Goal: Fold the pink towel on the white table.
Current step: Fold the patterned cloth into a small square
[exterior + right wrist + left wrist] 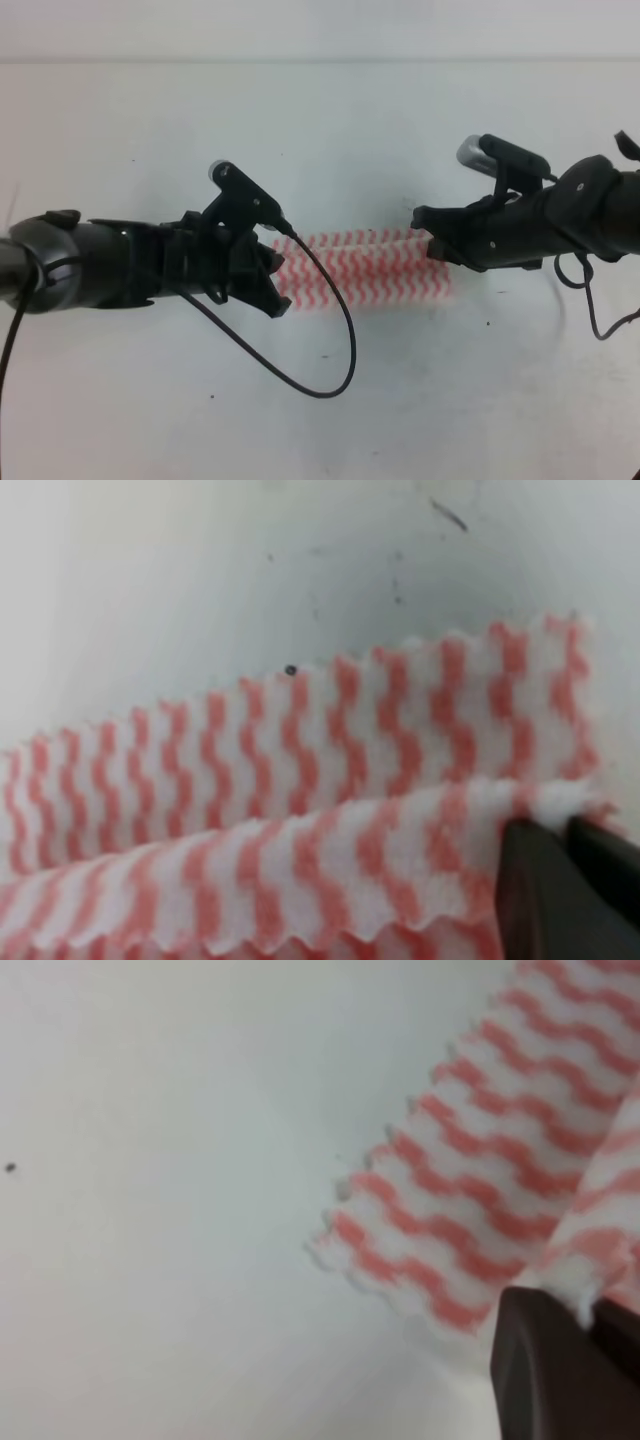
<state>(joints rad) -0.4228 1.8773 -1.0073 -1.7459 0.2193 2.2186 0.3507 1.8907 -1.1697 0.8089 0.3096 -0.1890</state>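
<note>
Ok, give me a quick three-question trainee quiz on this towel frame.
1. True or false: both grippers are pinching the towel.
2. Which end of the towel does the left gripper hold in the high view? A) left end B) right end C) middle
3. Fill in: the towel lies on the white ____.

Key:
1. True. In each wrist view the fingers are closed on a raised edge of cloth; the right gripper holds the other end.
2. A.
3. table.
</note>
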